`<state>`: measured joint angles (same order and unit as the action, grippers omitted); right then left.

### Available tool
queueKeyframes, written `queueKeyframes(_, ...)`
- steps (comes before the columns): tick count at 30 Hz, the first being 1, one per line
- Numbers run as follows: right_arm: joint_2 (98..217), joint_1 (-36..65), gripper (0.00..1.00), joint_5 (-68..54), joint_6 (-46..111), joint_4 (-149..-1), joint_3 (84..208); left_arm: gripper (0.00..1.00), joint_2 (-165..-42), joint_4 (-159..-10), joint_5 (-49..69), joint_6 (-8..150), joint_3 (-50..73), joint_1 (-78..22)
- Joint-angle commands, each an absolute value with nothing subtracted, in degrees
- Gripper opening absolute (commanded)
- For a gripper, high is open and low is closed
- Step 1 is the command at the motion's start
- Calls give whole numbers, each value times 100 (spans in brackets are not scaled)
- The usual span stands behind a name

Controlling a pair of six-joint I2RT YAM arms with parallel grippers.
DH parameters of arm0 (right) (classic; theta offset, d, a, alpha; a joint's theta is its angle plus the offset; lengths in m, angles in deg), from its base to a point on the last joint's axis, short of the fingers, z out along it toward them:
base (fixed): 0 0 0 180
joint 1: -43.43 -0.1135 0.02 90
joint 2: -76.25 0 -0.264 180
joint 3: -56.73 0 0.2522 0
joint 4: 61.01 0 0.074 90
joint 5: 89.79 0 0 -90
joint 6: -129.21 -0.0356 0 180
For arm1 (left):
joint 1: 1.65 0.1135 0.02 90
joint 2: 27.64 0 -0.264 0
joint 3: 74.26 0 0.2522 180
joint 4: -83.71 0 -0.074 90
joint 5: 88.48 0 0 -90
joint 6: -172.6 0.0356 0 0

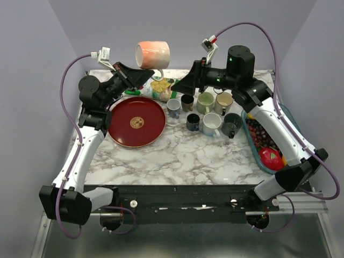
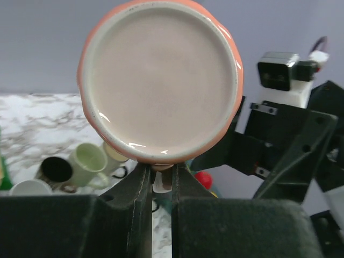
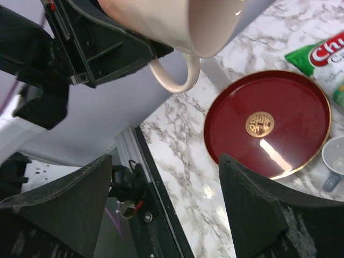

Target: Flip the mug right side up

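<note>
The mug [image 1: 152, 55] is orange-pink with a cream handle. It hangs on its side in the air above the table's back edge. My left gripper [image 1: 146, 75] is shut on the handle from below. In the left wrist view one round cream end of the mug [image 2: 160, 80] faces the camera, with the fingers [image 2: 141, 188] pinched together under it. My right gripper [image 1: 176, 87] is open and empty, just right of the mug and below it. In the right wrist view the mug [image 3: 161, 21] and its handle [image 3: 173, 78] are above the wide-open gripper [image 3: 166, 169].
A red round plate [image 1: 137, 121] lies on the marble table below the mug. Several mugs [image 1: 207, 110] stand right of it. A snack bag [image 1: 161, 86] lies at the back. A container of fruit [image 1: 266, 142] sits at the right edge.
</note>
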<state>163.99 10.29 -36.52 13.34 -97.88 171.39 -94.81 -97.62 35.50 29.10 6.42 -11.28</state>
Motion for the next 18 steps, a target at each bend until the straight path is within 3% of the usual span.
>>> queueKeyframes(1, 16405, 1030, 87, -4646, 793, -8798, 17315, 0, -9294, -11786, 3817, 1686, 779, -1403)
queueKeyframes(13, 16484, 1056, 85, -4646, 292, -7917, 17595, 0, -9408, -12911, 3650, 939, 665, -1905)
queueKeyframes(18, 16607, 1065, 76, -4830, -121, -7549, 17684, 0, -9417, -13008, 3562, 956, 630, -2045)
